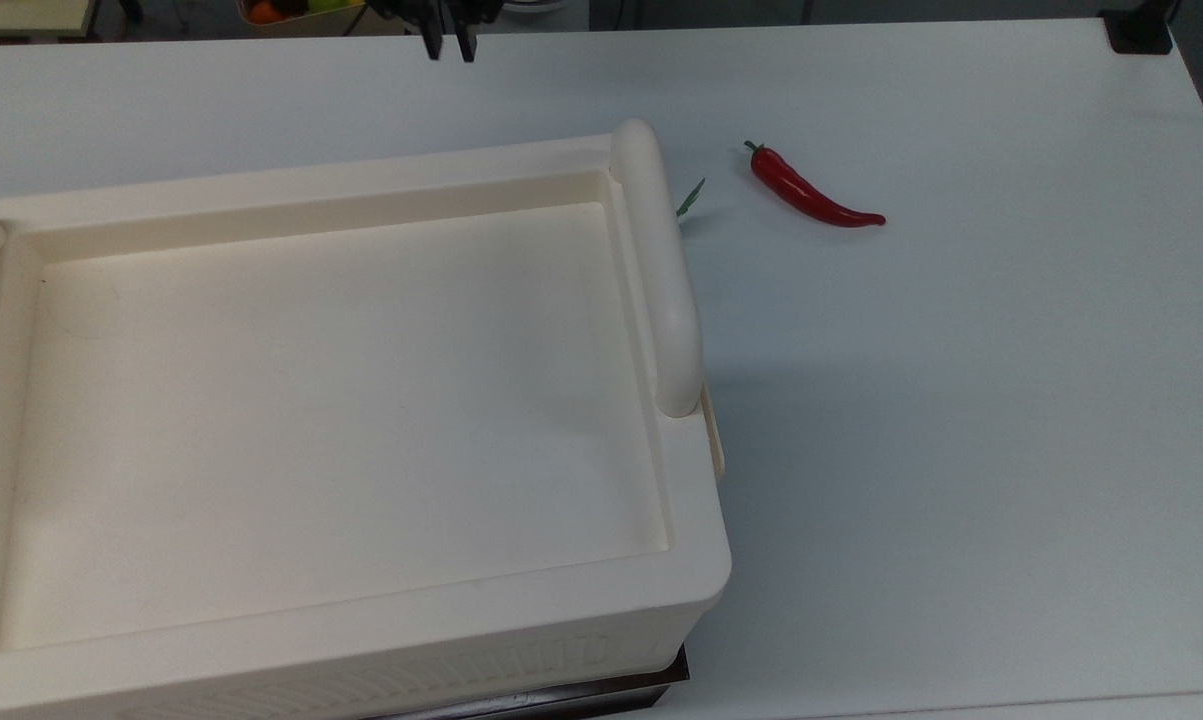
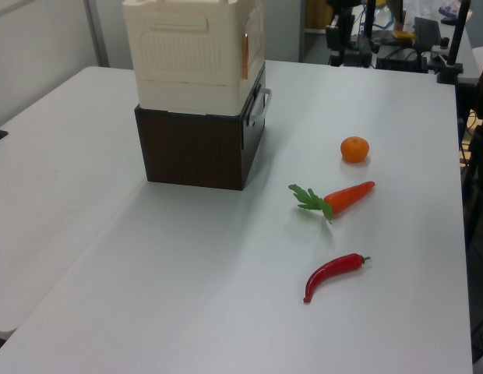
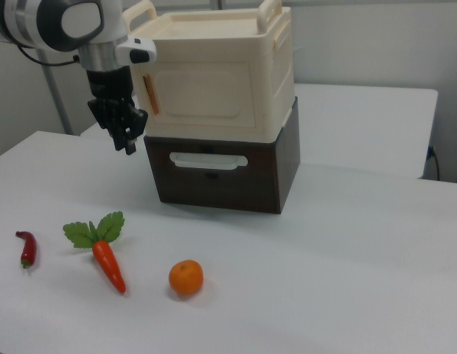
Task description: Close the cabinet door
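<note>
– Where is the cabinet door [image 3: 206,92]?

– On the face of the cabinet [image 3: 214,29] that the right view looks at. It lies flat in its frame, with no gap along its edges. The small orange-brown handle strip runs down the right view's left edge of the panel. In the left view the same door [image 2: 254,39] sits on the side of the cream box that is turned to the left view's right, and it is flush there too.

– And the gripper [image 3: 125,146]?

– It hangs at the right view's left of the handle edge, pointing down over the table [image 3: 339,280]. In the top view the gripper [image 1: 448,46] is at the upper edge, clear of the cabinet's rim and not touching it. Its fingers stand a narrow gap apart and nothing is between them.

– What does the cabinet sit on?

– A dark brown drawer unit [image 3: 214,184] with a pale handle [image 3: 208,159] – the cream box is stacked squarely on top.

– Anything else on the table?

– In front, in the right view, lie a red chilli [image 3: 26,248], a carrot [image 3: 108,265] with green leaves and an orange [image 3: 186,278] – all well apart from the cabinet.
</note>
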You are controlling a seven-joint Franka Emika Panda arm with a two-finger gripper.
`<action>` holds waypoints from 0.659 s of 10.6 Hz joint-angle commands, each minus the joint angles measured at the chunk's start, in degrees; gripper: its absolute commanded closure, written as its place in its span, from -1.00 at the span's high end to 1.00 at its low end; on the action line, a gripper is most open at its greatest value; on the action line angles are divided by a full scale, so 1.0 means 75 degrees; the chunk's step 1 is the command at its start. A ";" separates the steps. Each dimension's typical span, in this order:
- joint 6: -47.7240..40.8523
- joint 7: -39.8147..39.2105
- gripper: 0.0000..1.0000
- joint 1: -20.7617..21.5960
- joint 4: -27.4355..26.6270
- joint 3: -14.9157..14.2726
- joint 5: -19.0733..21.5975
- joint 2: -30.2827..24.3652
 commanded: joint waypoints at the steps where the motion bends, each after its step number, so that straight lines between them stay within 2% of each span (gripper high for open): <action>1: 0.0061 0.0252 1.00 -0.0304 -0.0939 0.0163 -0.0189 -0.0752; 7: 0.0226 0.0217 1.00 -0.0422 -0.0881 0.0128 -0.0189 -0.0671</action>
